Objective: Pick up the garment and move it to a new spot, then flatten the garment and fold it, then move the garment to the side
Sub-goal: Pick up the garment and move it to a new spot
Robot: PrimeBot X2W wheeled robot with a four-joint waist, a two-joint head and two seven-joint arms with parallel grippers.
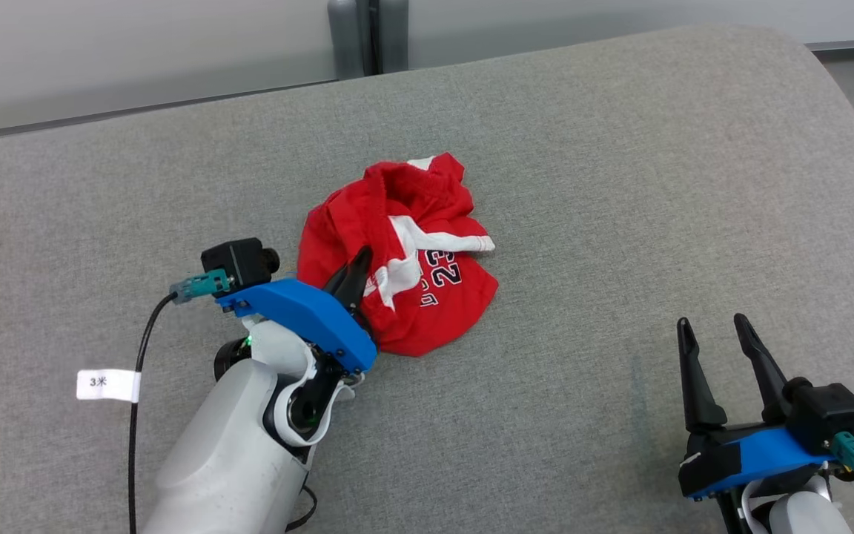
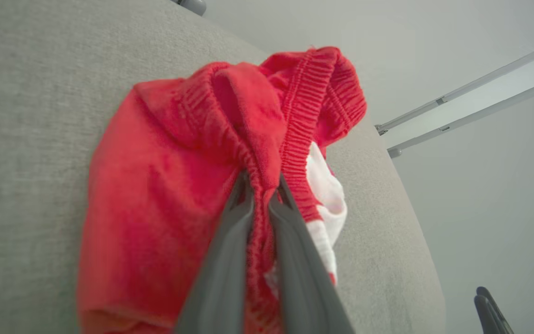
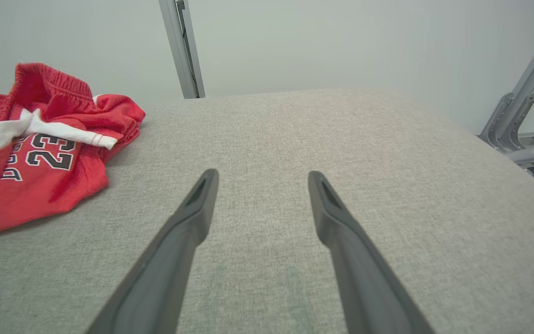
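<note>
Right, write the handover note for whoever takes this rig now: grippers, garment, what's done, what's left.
Left gripper: shut on the red shorts, pinching a fold at the elastic waistband.
Right gripper: open, empty, over the grey padded surface, apart from the shorts.
Shorts: a crumpled heap lying mid-surface, number 23 showing.
Done: grasp made; shorts lifted and moved to a new spot.
Left: let go, flatten, fold, move to the side.
</note>
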